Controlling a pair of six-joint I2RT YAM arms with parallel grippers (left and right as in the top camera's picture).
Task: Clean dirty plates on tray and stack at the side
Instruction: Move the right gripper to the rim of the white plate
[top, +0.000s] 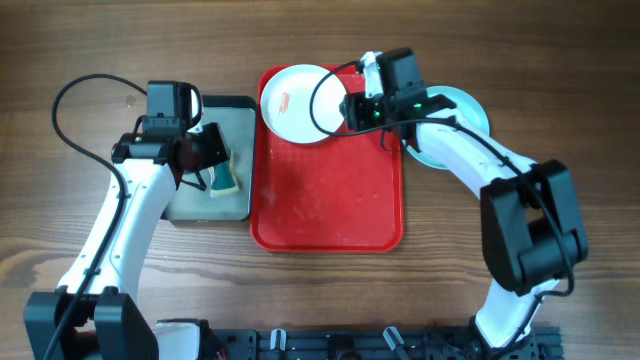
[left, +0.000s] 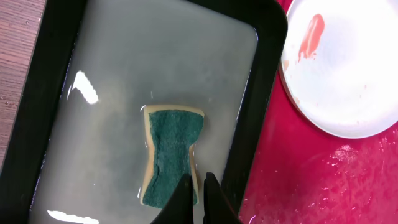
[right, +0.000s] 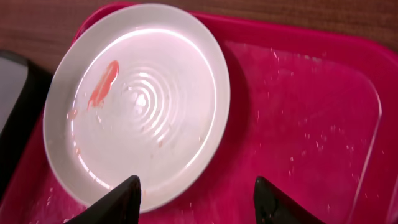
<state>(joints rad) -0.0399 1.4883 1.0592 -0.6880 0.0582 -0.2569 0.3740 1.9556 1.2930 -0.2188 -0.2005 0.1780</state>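
The white plate (top: 297, 102), marked with an orange smear, lies in the far left corner of the red tray (top: 330, 200). The right tool (right: 199, 202) hangs by its right rim with its fingers wide apart, holding nothing. A turquoise plate (top: 465, 105) sits on the bench (top: 600, 80) by the tray's far right corner. The left tool (left: 197, 186) is closed above the end of a green sponge (left: 174, 140) in a black tray of water (left: 37, 124)

Robotics lab — 2 arms (top: 115, 225), wooden table (top: 30, 220)
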